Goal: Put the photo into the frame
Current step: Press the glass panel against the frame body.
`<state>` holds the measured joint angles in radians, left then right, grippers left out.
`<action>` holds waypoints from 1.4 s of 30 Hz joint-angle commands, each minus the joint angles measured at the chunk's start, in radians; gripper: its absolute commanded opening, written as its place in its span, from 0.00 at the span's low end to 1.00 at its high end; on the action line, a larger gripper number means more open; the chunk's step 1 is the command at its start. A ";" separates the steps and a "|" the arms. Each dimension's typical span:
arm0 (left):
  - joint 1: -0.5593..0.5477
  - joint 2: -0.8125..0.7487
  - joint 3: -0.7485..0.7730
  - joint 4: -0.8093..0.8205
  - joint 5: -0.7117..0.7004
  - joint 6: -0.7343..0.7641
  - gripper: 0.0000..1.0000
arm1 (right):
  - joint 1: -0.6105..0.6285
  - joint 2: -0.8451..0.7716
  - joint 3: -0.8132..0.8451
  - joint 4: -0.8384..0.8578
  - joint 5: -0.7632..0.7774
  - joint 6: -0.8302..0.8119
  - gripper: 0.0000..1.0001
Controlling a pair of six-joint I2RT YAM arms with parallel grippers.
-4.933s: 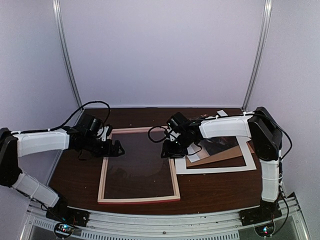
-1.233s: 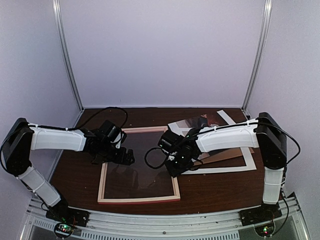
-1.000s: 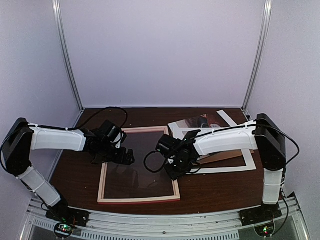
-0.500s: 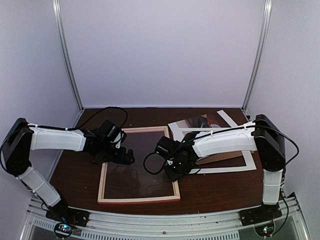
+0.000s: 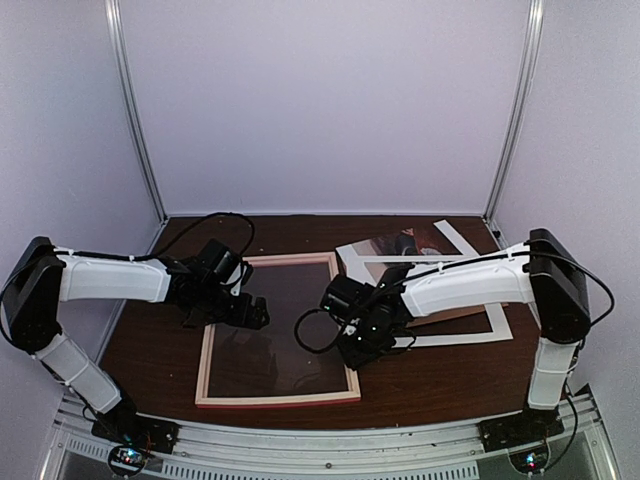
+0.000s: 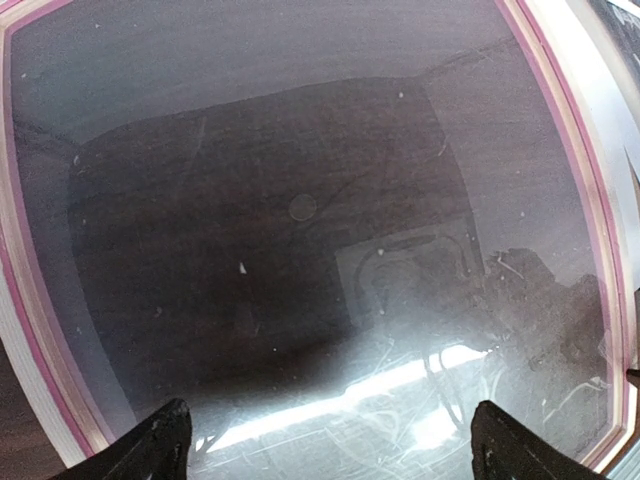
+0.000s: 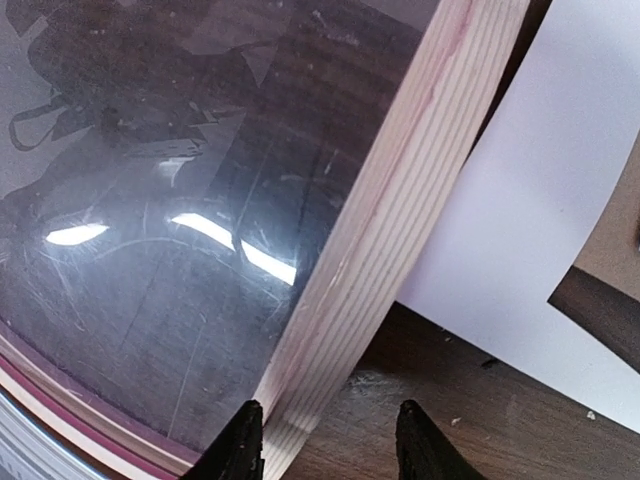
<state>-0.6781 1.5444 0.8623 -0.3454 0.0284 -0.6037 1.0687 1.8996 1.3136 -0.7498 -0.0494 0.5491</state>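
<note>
Photo (image 5: 375,247) lies outside the frame, at the far right of the dark wooden table (image 5: 420,385). It sits tilted, picture side up, on top of a pile, partly hidden behind the right arm. Detail of the print is too small to read.

Frame (image 5: 207,340) lies flat at centre-left with its pale wood back up. A pink edge shows along its near bar and along the inner lip in the left wrist view (image 6: 590,200). The only thing in the frame is a clear sheet (image 5: 280,340), glossy and scratched, reflecting lights and the arms (image 6: 250,200).

Right gripper (image 5: 358,352) is low at the frame's right bar, near the near-right corner. In the right wrist view its jaws (image 7: 330,445) stand partly apart, astride the bar (image 7: 400,190). One fingertip is at the bar's inner edge, and the other is over bare table with a gap to the wood. Nothing is clamped.

Left gripper (image 5: 255,315) is over the left-centre of the frame with its jaws spread wide. Both tips (image 6: 330,450) are above the clear sheet and hold nothing. I cannot tell whether they touch it.

White mat (image 5: 500,325) lies right of the frame, its edge at the right bar (image 7: 520,200). I cannot tell whether it runs under the bar. Brown backing board (image 5: 455,312) lies under the mat, under the right arm.
</note>
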 commanded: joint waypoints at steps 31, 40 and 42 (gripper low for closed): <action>-0.006 -0.016 0.012 -0.021 -0.046 0.013 0.98 | 0.046 -0.043 0.015 0.003 0.071 0.018 0.44; -0.006 -0.052 0.046 -0.080 -0.100 0.049 0.98 | -0.059 -0.090 0.027 0.081 0.107 -0.004 0.47; -0.006 -0.060 0.058 -0.103 -0.125 0.062 0.98 | -0.089 -0.097 0.026 0.097 0.109 -0.011 0.48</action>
<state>-0.6781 1.5204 0.8730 -0.4160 -0.0376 -0.5777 1.0328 1.8351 1.3197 -0.7013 0.0093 0.5556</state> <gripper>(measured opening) 0.977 0.473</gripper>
